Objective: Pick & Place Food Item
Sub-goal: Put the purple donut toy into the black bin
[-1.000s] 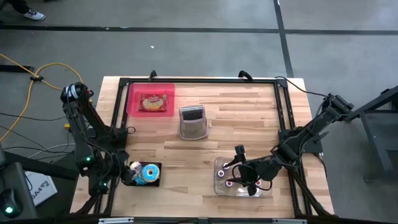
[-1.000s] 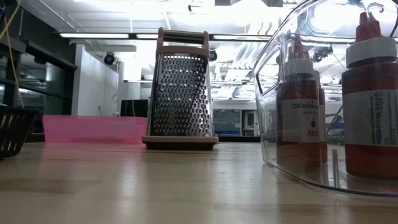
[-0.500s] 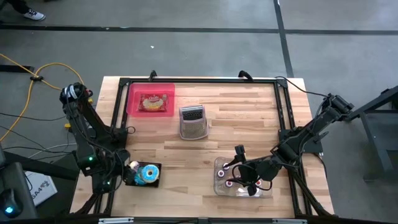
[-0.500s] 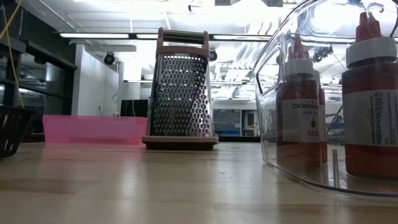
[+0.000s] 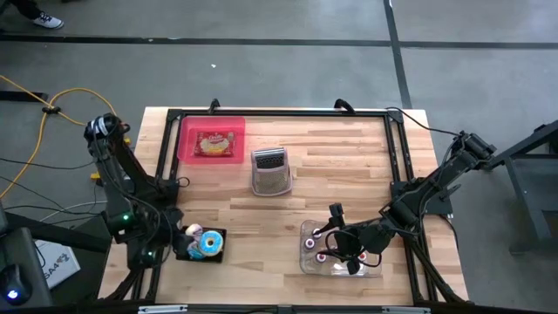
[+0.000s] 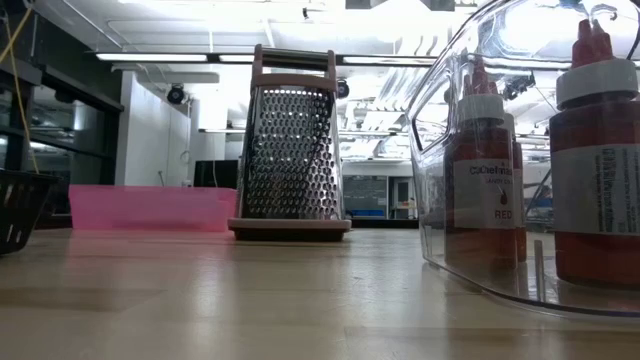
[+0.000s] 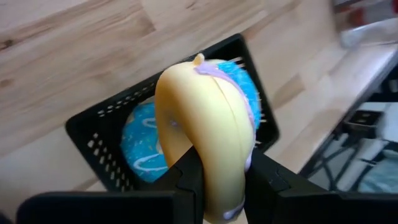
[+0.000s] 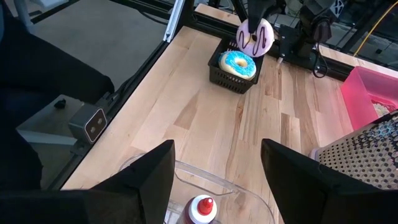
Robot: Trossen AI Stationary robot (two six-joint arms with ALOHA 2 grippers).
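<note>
My left gripper [image 5: 188,234] is near the table's near-left corner, shut on a doughnut with purple icing [image 8: 254,35]. It holds the doughnut just above a black basket [image 5: 202,254]. A doughnut with blue icing [image 5: 210,243] lies flat in that basket. In the left wrist view the held doughnut [image 7: 208,118] shows edge-on, with the basket [image 7: 87,134] below it. My right gripper [image 8: 217,180] is open and waits over a clear bin [image 5: 310,261] of red bottles at the near right. My left gripper pinches the purple-iced doughnut between its two fingers by the ring's rim [image 7: 217,186]. One finger [image 7: 186,180] is on the plain underside and the other on the iced face. The fingers come from above, pointing down. The doughnut hangs on edge, lifted clear over the basket.
A pink tray [image 5: 187,138] with a food packet [image 5: 214,143] sits at the far left. A metal box grater [image 5: 271,171] stands upright beside it. The clear bin holds red sauce bottles [image 6: 600,160]. Bare wood lies between the basket and the bin.
My left gripper has moved a little toward the table's right with the purple-iced doughnut, closer over the black basket. The right arm has kept still.
</note>
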